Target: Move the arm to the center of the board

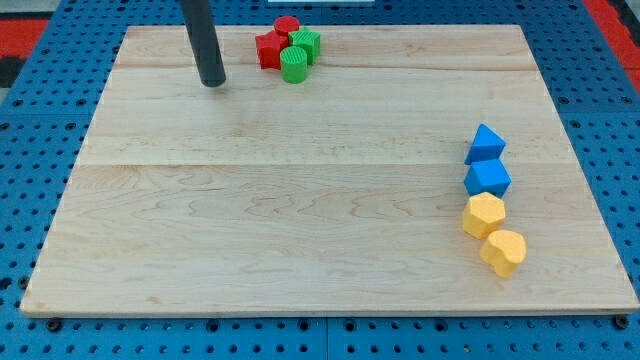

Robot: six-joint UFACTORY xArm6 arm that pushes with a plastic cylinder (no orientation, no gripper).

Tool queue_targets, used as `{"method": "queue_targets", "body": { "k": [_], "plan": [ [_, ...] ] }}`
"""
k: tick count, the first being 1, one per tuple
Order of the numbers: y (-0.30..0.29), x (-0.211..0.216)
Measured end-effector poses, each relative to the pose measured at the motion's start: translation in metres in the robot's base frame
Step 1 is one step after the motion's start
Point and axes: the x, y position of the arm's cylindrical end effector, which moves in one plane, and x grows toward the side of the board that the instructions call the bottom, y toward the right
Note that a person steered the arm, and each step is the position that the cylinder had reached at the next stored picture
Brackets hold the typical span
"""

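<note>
Eight small blocks share the pale wooden tabletop (320, 230); no claw exists, so nothing is held. My tip (213, 84) sits upper left, near the red star (268, 49) and ribbed green cylinder (294, 66); drifting rightward risks nudging them; the centre lies bare.

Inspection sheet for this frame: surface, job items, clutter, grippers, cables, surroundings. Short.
Surface: pale wooden board, middle bare.
Job's things: my tip near the view's top left, left of the red and green cluster, apart from it.
Clutter: two red blocks and two green ribbed blocks bunched at the top; two blue blocks above two yellow blocks at the right.
Grippers: none, rod only.
Cables: nothing seen.
Surroundings: blue pegboard.
</note>
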Motion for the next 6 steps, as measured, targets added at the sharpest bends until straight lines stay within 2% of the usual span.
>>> {"method": "queue_targets", "body": {
  "k": [2, 4, 5, 6],
  "plan": [
    [0.026, 0.028],
    [0.123, 0.036],
    [0.111, 0.032],
    [0.025, 0.033]
  ]
}}
